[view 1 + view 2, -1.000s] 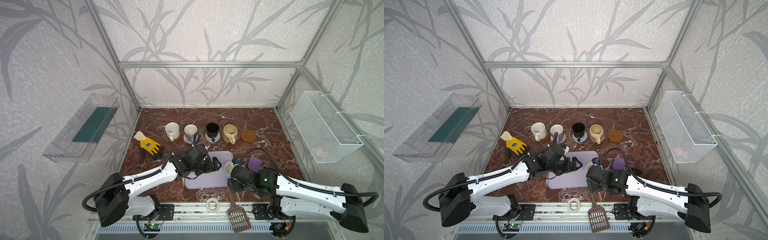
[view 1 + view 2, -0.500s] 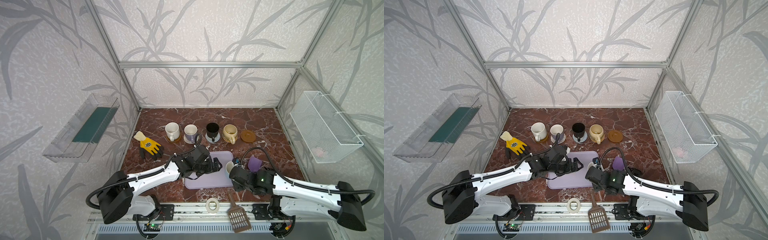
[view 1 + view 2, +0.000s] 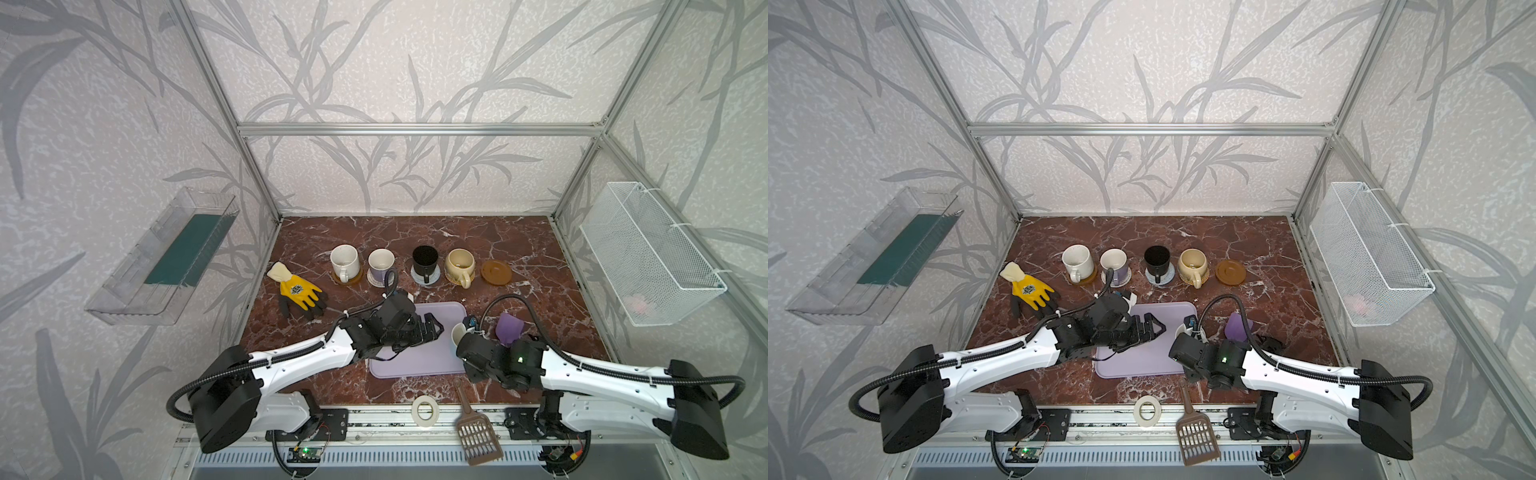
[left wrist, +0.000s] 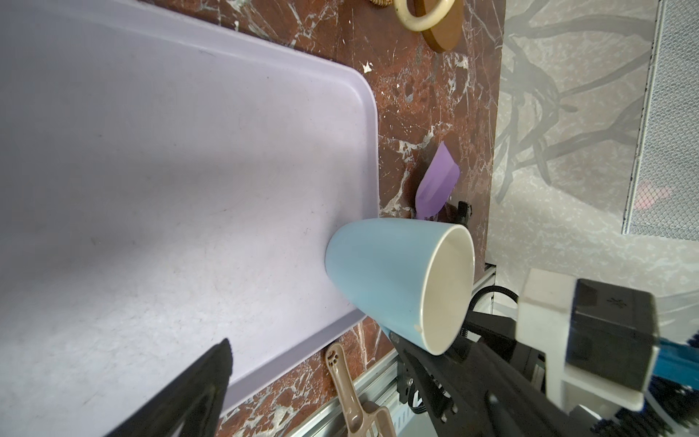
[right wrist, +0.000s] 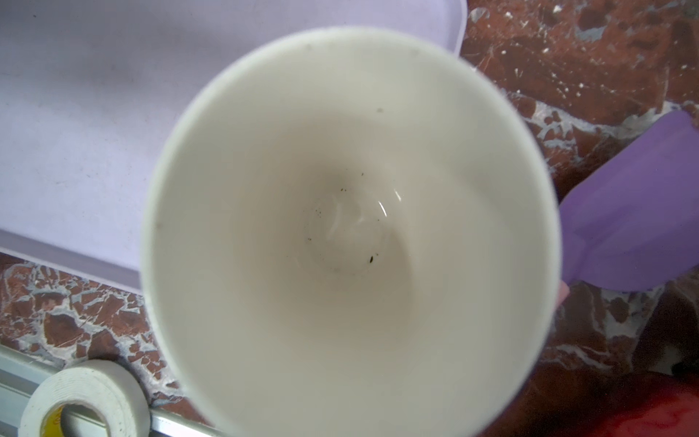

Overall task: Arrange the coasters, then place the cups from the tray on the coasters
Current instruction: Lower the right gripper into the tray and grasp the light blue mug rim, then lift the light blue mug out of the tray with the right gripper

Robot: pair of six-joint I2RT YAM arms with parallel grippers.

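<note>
Blue mug (image 4: 374, 280), three o'clock of the tray (image 4: 189, 151); right gripper (image 4: 399, 338) at its rim, grip unclear; left gripper (image 3: 435, 328) spread.

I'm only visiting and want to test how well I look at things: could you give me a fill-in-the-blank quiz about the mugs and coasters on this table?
1. Mugs standing on coasters in the far row number ____.
2. The bare brown coaster lies at that row's ____ end in both top views.
3. The mug at the tray's edge is light ____ outside.
4. The glove beside the row is black and ____.
Missing words: four, right, blue, yellow.
</note>
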